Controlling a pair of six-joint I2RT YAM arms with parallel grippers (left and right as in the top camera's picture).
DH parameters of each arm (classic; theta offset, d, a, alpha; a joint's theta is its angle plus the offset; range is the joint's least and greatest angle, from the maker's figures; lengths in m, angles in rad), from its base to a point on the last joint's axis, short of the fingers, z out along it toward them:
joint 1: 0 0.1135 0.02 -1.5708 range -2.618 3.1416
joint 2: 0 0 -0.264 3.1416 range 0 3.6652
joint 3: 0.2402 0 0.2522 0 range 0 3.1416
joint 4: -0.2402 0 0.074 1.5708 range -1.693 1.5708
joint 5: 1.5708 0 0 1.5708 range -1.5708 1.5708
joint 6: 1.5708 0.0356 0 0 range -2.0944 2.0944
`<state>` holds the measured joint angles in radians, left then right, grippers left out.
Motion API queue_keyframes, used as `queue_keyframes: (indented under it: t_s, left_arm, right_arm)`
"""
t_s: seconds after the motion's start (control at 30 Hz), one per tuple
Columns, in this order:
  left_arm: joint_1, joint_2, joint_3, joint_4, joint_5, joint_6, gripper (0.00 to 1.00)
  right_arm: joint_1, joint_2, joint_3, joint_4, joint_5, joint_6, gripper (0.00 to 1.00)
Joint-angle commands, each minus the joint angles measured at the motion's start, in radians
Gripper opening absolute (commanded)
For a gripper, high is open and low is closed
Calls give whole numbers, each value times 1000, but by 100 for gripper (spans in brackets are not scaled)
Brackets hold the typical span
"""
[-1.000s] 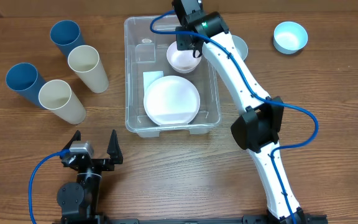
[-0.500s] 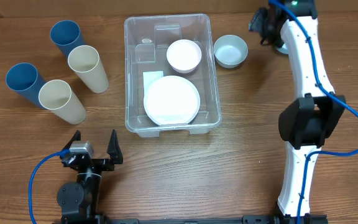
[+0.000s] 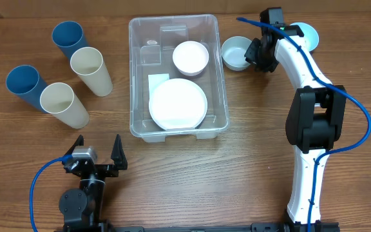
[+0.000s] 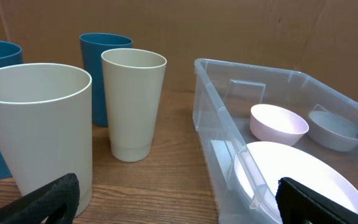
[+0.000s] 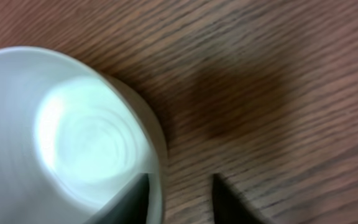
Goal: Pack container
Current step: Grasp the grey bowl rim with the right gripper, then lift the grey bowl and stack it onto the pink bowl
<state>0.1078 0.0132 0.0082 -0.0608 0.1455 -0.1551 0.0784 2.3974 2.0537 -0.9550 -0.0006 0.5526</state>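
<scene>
The container (image 3: 133,71), a large clear bin, stands at mid-table and holds a white plate (image 3: 178,104) and a white bowl (image 3: 190,57). A pale grey-green bowl (image 3: 236,53) sits on the table just right of the bin. My right gripper (image 3: 255,55) is at that bowl's right rim. In the right wrist view the gripper (image 5: 179,199) is open and straddles the bowl's (image 5: 73,130) rim, one finger inside and one outside. My left gripper (image 3: 97,153) is open and empty at the front left. The bin (image 4: 216,118) also shows in the left wrist view.
Two cream cups (image 3: 90,69) (image 3: 63,104) and two blue cups (image 3: 68,38) (image 3: 23,84) stand left of the bin. A light-blue bowl (image 3: 305,37) sits at the far right, partly behind the right arm.
My right gripper left the white bowl in the bin, swung out to the far right, then came back to the pale bowl's right rim. The left arm has not moved.
</scene>
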Motion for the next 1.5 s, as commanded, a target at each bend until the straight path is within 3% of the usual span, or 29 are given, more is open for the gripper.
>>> queue_keyframes:
  t_s: [0.0, 0.13, 0.33, 0.7, 0.9, 1.2, 1.47]
  left_arm:
    - [10, -8, -3, -2, 1, -9, 100]
    - [10, -8, -3, -2, 1, -9, 100]
    - [10, -8, -3, -2, 1, -9, 100]
    - [10, -8, -3, -2, 1, -9, 100]
    - [10, -8, -3, -2, 1, -9, 100]
    - [10, -8, -3, -2, 1, -9, 100]
    - [10, -8, -3, -2, 1, -9, 100]
  right_arm:
    - [7, -8, -6, 8, -5, -2, 12]
    - [7, -8, -6, 0, -3, -2, 4]
    - [-8, -9, 23, -51, 18, -6, 4]
    - [-68, -66, 486, -383, 32, -36, 4]
    - [37, -120, 699, -503, 24, -116, 4]
    - [324, -141, 612, -442, 146, -137, 4]
    - [342, -140, 309, -218, 150, -134, 4]
